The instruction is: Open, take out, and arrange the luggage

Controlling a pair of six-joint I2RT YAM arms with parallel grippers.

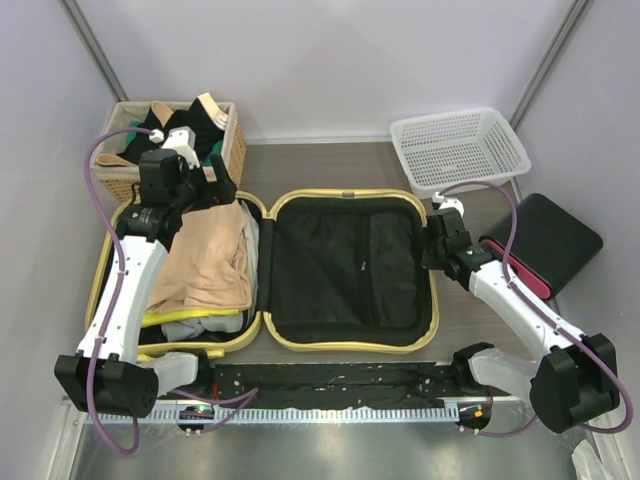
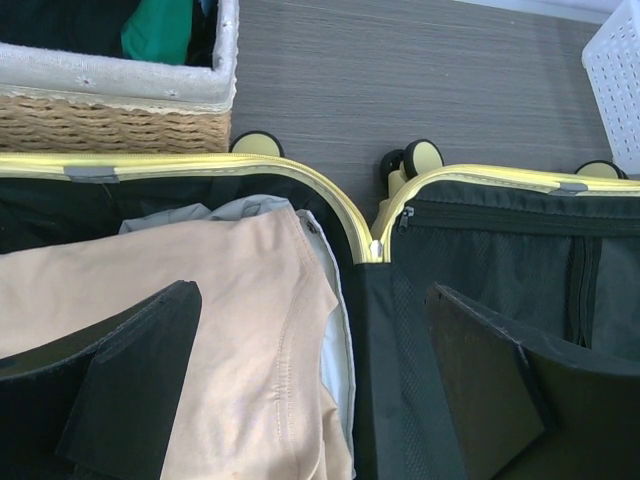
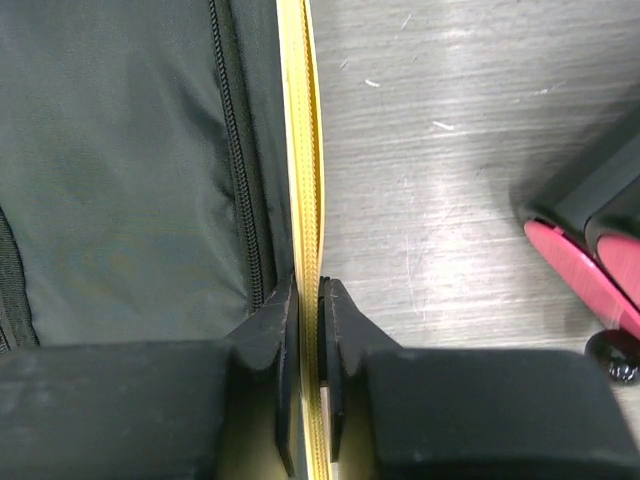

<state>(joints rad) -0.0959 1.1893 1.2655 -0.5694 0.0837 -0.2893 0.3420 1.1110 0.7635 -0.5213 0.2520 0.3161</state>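
A: What are the fingers of the right gripper (image 3: 310, 292) doing?

B: They are pinching closed on the yellow zipper rim of the luggage (image 1: 345, 265), along the right edge of its black-lined half. The right wrist view is showing that grip plainly. From above, the gripper's own body is hiding it.

A: And the left gripper (image 2: 310, 300)?

B: Its jaws are standing wide apart, gripping nothing, hanging over the beige garment (image 2: 200, 300) packed in the left half.

A: Where is the luggage lying?

B: It is lying opened flat in the middle of the table (image 1: 330, 165). The left wrist view is showing its wheels (image 2: 420, 158) at the far edge, near the wicker basket (image 1: 232, 150). The overhead view is adding the white mesh basket (image 1: 460, 145) at the far right and the black box (image 1: 555, 240), whose red cylinders (image 3: 585, 265) are edging into the right wrist view.
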